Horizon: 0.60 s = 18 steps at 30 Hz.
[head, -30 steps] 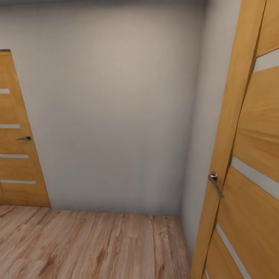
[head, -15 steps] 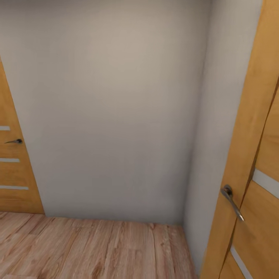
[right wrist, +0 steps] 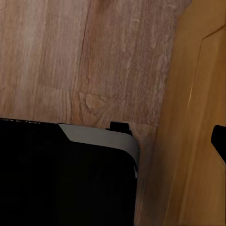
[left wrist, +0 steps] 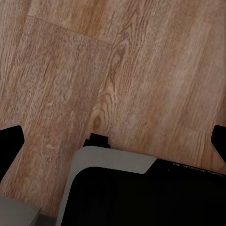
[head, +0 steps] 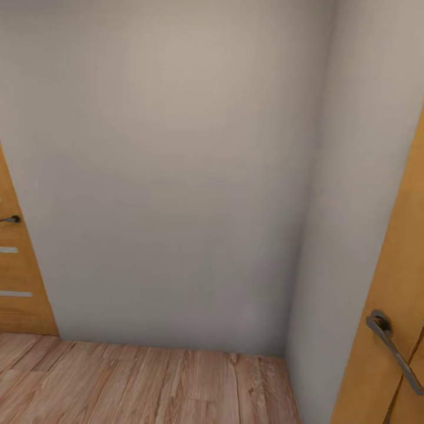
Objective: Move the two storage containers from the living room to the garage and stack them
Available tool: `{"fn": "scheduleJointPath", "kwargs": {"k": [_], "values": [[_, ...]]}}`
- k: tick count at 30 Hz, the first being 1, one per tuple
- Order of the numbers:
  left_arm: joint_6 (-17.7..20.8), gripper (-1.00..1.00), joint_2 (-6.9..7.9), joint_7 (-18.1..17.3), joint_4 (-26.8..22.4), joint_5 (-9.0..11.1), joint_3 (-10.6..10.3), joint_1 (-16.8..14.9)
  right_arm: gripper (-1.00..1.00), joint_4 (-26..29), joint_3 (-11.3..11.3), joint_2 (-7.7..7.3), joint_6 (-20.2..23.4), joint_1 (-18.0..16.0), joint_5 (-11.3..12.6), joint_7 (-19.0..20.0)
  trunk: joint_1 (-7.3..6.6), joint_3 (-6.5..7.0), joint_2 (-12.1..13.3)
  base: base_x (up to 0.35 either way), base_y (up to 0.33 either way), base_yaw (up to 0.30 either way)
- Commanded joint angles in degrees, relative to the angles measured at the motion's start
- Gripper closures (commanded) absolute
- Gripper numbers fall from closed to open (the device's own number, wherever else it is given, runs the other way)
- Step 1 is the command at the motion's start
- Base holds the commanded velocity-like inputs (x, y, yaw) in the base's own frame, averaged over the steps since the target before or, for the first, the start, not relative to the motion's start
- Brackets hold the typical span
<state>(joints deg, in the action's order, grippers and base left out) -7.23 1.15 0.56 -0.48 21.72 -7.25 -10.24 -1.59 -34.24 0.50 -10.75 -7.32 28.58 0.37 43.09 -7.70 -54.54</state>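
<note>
A plain pale grey wall [head: 171, 176] was faced from the head camera, meeting a second grey wall [head: 359, 176] at a corner. Light wood-plank flooring [head: 147, 383] ran along their base. An orange-brown wooden door with pale horizontal strips [head: 15, 277] was seen at the left edge, its small dark lever handle [head: 10, 219] visible. At the right edge another orange-brown wooden door [head: 394, 330] was seen close by, fitted with a grey metal lever handle [head: 393, 347].

Both wrist cameras were pointed down at the plank flooring, where the robot's dark, grey-edged base [left wrist: 141, 193] was seen. The left gripper [left wrist: 113, 141] was held apart, its black fingertips [left wrist: 10, 141] well separated. The state of the right gripper could not be told; a wooden door panel [right wrist: 197, 132] was seen beside the base. The two storage containers were not in sight.
</note>
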Motion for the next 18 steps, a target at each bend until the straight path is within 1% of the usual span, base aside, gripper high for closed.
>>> {"fn": "scheduleJointPath", "kwargs": {"k": [1,18], "values": [[-0.16,-1.0,0.0,0.06,0.04,0.43,-0.49,-0.05,-1.0,-0.17,-0.48,0.04,-0.31,-0.07,0.51,0.02,0.04,-0.08,-0.05,0.322,0.0,0.173],[-0.16,-1.0,0.0,0.06,0.05,0.43,-0.49,-0.05,-1.0,-0.17,-0.39,0.06,-0.59,-0.07,0.6,-0.19,0.04,-0.08,-0.05,0.322,0.0,0.272]]}}
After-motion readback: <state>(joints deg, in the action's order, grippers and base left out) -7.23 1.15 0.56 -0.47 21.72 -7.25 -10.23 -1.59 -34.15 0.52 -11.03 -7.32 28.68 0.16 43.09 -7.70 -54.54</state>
